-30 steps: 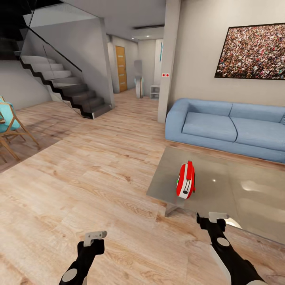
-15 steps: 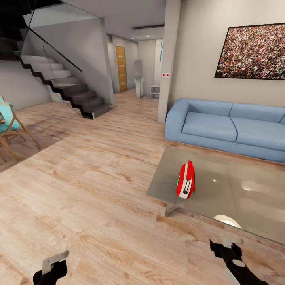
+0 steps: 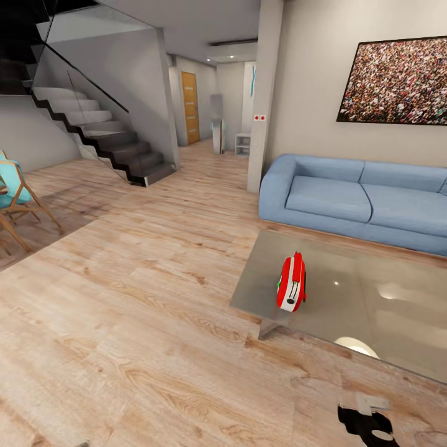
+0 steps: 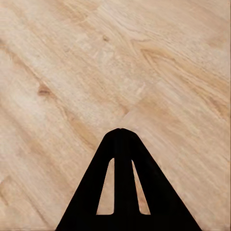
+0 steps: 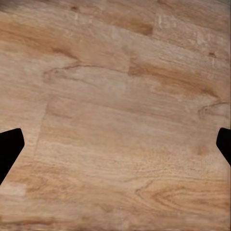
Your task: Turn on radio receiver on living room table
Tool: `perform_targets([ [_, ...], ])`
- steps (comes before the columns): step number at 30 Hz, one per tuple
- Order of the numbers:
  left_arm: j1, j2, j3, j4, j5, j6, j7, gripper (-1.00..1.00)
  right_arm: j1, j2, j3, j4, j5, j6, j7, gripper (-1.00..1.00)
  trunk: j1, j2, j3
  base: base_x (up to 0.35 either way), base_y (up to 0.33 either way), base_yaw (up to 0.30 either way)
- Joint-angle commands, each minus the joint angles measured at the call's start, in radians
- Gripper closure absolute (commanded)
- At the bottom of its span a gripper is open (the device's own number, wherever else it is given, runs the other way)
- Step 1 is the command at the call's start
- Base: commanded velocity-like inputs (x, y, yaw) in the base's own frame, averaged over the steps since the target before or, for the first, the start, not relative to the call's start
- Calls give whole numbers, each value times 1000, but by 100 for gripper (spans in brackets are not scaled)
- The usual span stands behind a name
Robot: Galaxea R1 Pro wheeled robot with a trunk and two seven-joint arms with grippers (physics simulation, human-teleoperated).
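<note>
Radio (image 3: 292,282) stands upright on its narrow edge on the glass bench (image 3: 397,323), near the bench corner closest to the robot. It's ahead of the right hand (image 3: 369,410) and a bit to that hand's inner side, well apart from it. No contact.

Right hand: jaws wide, each finger (image 5: 9,149) sits at the edge of the wrist view with bare floor (image 3: 155,310) between them. It hangs low, off the bench, pointing at the planks.
Left hand (image 4: 121,130): tips pinched together, nothing held, also pointing at the floor, further from the radio than the right.

Can't tell from here whether the radio is on; no lamp or dial state readable. The scene fits both cases: hands low ahead of a reach to the switch, or hands low once the switch is set.

If a press is due, my read:
- Use the right hand, it's the nearer one.
- The radio looks tall, thin and tippy. Push along its long axis or downward, not across the flat face.
- The switch isn't resolvable at this range. Get the wrist view on the radio before committing.
- The glass edge lies between hand and radio, so come in above it.
</note>
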Motion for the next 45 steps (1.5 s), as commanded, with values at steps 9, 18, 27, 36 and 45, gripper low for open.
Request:
perform_targets([
  [9, 0, 8, -1, 115, -1, 0, 0, 100, 0, 14, 2, 140, -4, 2, 2, -100, 0, 0, 0, 0, 0, 0],
  [18, 0, 29, -12, 340, -1, 4, -1, 100, 0, 40, 0, 303, -5, 5, 4, -100, 0, 0, 0, 0, 0, 0],
  [27, 0, 12, -8, 575, 4, 1, -3, 100, 0, 71, 0, 313, -5, 7, 11, -100, 0, 0, 0, 0, 0, 0],
  [36, 0, -25, -7, 664, 6, 1, -4, 100, 0, 75, 0, 313, -5, 7, 11, -100, 0, 0, 0, 0, 0, 0],
  [45, 0, -31, -7, 678, 7, 1, -4, 100, 0, 75, 0, 313, -6, 6, 11, -100, 0, 0, 0, 0, 0, 0],
])
